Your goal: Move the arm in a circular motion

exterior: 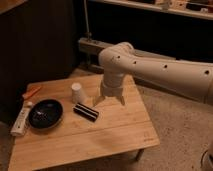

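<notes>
The arm (150,67) reaches in from the right edge, bends at centre frame and drops to the gripper (108,102), its jaws spread and empty above the wooden table (115,135), right of a white cup (77,92).

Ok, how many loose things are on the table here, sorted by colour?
White: 2, cup and bottle
Black: 2, bowl and bar
Orange: 1, stick
Total: 5
The gripper hangs over the table near the cup, jaws open, holding nothing.
</notes>
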Available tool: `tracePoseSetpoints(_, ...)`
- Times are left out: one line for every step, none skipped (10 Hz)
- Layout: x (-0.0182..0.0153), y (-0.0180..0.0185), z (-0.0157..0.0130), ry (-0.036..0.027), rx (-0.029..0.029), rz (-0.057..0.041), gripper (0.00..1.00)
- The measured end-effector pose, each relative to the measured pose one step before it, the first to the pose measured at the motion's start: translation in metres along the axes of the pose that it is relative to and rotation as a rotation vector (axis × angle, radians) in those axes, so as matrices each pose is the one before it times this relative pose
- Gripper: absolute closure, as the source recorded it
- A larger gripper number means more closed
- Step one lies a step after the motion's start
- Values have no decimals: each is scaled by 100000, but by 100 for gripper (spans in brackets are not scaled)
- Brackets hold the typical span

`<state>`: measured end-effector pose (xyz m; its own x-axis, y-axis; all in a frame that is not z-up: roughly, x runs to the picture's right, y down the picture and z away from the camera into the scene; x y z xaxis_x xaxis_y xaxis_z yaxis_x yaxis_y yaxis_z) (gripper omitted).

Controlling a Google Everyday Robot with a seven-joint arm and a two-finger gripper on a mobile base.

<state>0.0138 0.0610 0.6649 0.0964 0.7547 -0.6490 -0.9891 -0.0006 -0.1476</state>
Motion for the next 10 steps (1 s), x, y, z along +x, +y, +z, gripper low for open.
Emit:
tracePoseSetpoints(-1,1,1,-1,-1,-2,20)
tracePoseSetpoints(0,-3,-3,-5,2,5,20)
tracePoseSetpoints(0,4,0,3,-4,-4,20)
tracePoseSetpoints(15,-42,-23,4,-184,105,20)
tracePoseSetpoints(20,-23,1,-33,-492,-613,20)
tracePoseSetpoints(-557,192,46,-2219,-3298,-2307,20)
tracePoseSetpoints(-1318,169,-25,-2635,-3668,-2458,20)
tracePoseSetpoints(-1499,941,-20,-2035,-2533,-2979,20)
tracePoseSetpoints(-1848,943,70,-1943,-1947,-3055,20)
tracePoseSetpoints(-2154,843,-52,-2125,-1739,-3070,20)
